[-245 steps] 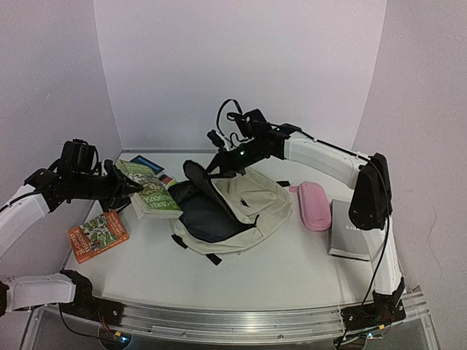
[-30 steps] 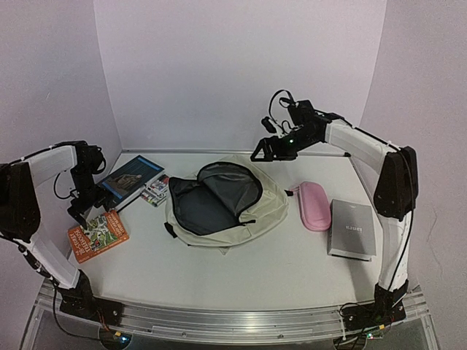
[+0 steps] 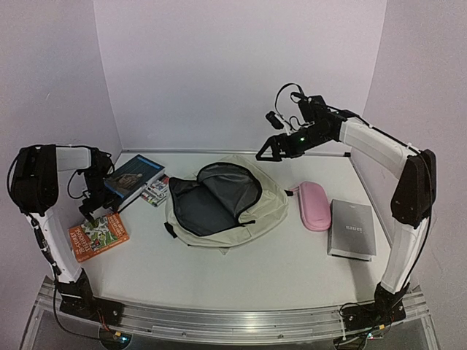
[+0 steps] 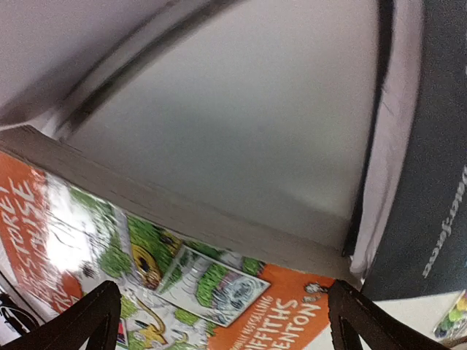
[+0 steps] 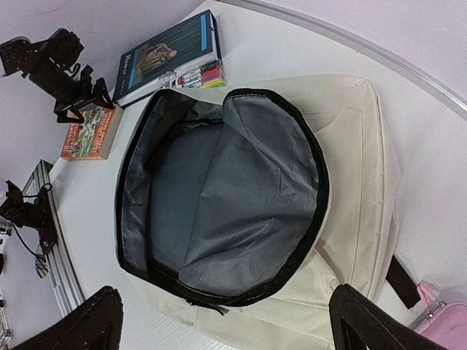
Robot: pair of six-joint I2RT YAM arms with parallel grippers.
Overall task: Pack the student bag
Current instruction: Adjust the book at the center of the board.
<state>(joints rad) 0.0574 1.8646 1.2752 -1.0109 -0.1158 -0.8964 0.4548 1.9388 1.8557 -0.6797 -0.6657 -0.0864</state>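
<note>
The student bag [image 3: 271,206] lies flat mid-table, cream with a black zipper rim, its mouth gaping onto grey lining [image 5: 226,197]. My right gripper [image 3: 263,154] hovers open above the bag's back edge, looking down into the opening, with nothing between its fingers [image 5: 363,321]. At the far left my left gripper [image 3: 95,211] hangs open just over the orange book [image 3: 98,236], apart from it. In the left wrist view the orange book [image 4: 219,292] fills the space below my open left gripper [image 4: 226,324], beside the dark book's edge [image 4: 430,182].
A blue book [image 3: 132,178] and a pack of markers [image 3: 155,191] lie left of the bag. A pink pencil case [image 3: 314,205] and a grey box [image 3: 352,228] lie to its right. Walls close in on the back and both sides.
Since the oldest frame the green book has left my left gripper and my right gripper has let go of the bag's flap. Over the last second both arms shifted only slightly.
</note>
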